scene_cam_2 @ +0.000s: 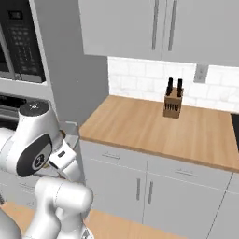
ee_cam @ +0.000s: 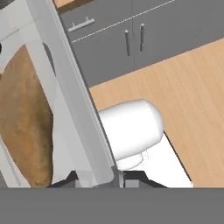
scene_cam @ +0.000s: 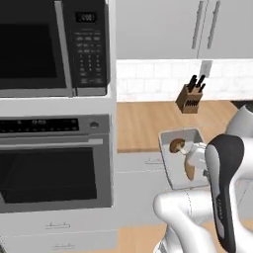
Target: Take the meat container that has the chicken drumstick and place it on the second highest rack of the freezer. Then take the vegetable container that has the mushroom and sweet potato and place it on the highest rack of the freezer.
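Note:
A pale grey vegetable container (scene_cam: 172, 163) hangs in the air in front of the counter's edge, tilted. Inside it lie the mushroom (scene_cam: 177, 146), with a brown cap, and the tan sweet potato (scene_cam: 189, 170). My gripper (ee_cam: 99, 177) is shut on the container's side wall (ee_cam: 65, 87), which runs up between the two dark fingertips. In the hand view the sweet potato (ee_cam: 24, 124) lies close on the left inside the container. A corner of the container (scene_cam_2: 71, 127) peeks out behind my arm. The meat container, the chicken drumstick and the freezer are out of view.
A microwave (scene_cam: 49, 44) sits above a wall oven (scene_cam: 49, 170) on the left. The wooden counter (scene_cam: 143, 123) carries a knife block (scene_cam: 189, 99) near the tiled wall. Grey drawers and cabinet doors (scene_cam_2: 140, 186) stand below, and upper cabinets (scene_cam_2: 158, 28) hang above.

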Robot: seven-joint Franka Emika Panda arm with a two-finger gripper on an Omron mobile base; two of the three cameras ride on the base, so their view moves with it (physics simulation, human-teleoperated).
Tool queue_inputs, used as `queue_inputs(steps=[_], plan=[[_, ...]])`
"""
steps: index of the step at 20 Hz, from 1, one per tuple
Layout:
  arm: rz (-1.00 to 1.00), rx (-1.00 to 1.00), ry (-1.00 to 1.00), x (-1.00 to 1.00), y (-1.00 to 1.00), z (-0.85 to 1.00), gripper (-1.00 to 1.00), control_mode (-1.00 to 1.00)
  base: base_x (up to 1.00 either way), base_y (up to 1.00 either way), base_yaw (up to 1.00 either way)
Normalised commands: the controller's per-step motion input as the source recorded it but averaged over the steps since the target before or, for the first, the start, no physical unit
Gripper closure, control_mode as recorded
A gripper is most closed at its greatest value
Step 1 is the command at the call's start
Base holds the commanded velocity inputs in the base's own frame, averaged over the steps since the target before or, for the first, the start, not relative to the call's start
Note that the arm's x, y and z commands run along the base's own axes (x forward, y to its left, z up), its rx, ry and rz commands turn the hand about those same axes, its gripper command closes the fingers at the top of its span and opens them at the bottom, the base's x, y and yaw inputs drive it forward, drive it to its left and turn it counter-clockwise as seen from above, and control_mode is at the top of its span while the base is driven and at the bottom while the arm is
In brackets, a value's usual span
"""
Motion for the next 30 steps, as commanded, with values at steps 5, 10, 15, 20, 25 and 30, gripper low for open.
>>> queue_inputs(steps=[5, 10, 15, 20, 25, 30], plan=[[0.00, 0.00, 0.00, 0.00, 0.00, 0.00, 1.00, 1.00, -0.15, 1.00, 0.68], [0.00, 0.00, 0.00, 0.00, 0.00, 0.00, 1.00, 1.00, 0.17, 0.88, 0.46], [0.00, 0.00, 0.00, 0.00, 0.00, 0.00, 1.00, 1.00, 0.88, 0.84, 0.39], [0.00, 0.00, 0.00, 0.00, 0.00, 0.00, 1.00, 1.00, 0.82, 0.83, 0.24], [0.00, 0.00, 0.00, 0.00, 0.00, 0.00, 1.00, 1.00, 0.74, 0.76, -0.09], [0.00, 0.00, 0.00, 0.00, 0.00, 0.00, 1.00, 1.00, 0.04, 0.70, -0.31]])
